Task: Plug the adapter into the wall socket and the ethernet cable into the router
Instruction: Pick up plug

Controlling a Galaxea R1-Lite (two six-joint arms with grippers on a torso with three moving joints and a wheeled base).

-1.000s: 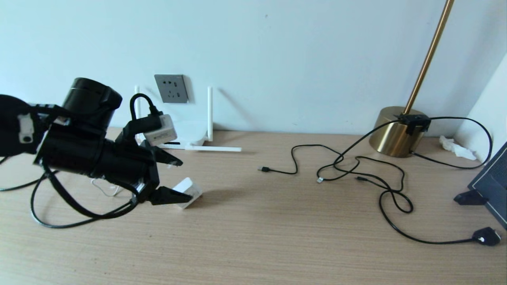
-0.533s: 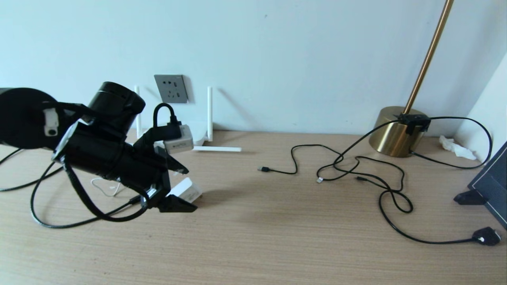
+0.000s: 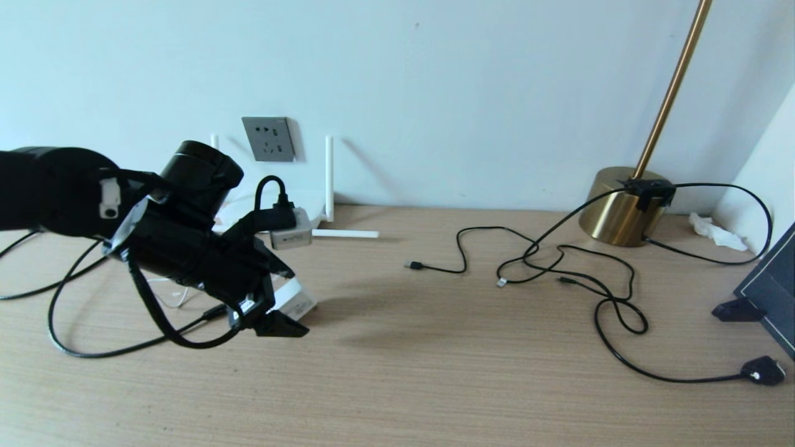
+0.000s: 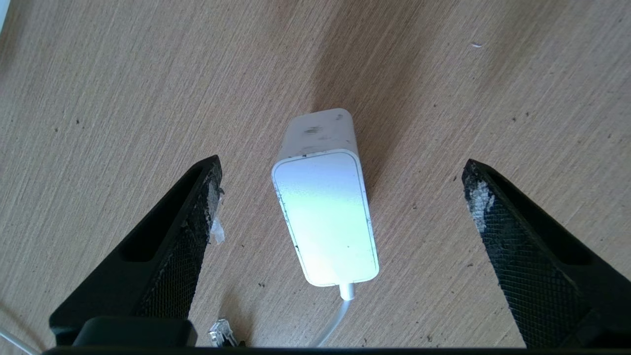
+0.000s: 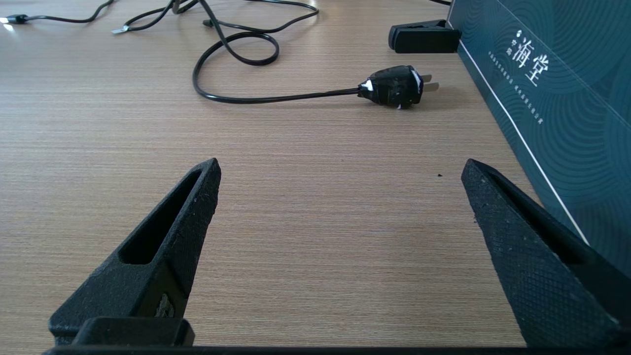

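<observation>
The left hand (image 4: 340,182) has moved rightward and lower, fingers spread wide, straddling the small white rounded plastic adapter (image 4: 325,217) lying on the light wood-grain bench (image 4: 443,74), untouched. Right hand (image 5: 340,182) released.

The left arm (image 3: 155,242) is black and cylindrical, looped with black cable; its gripper (image 3: 282,298) has wedge-shaped, mesh-textured fingers (image 4: 167,256).

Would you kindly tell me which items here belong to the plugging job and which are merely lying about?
Belongs:
- small white plastic adapter
- dark grey square wall socket
- flat white router with stick antennas
- thick black ethernet cable

Lying about:
- brass lamp base
- thin black cable with two-pin plug
- dark teal box
</observation>
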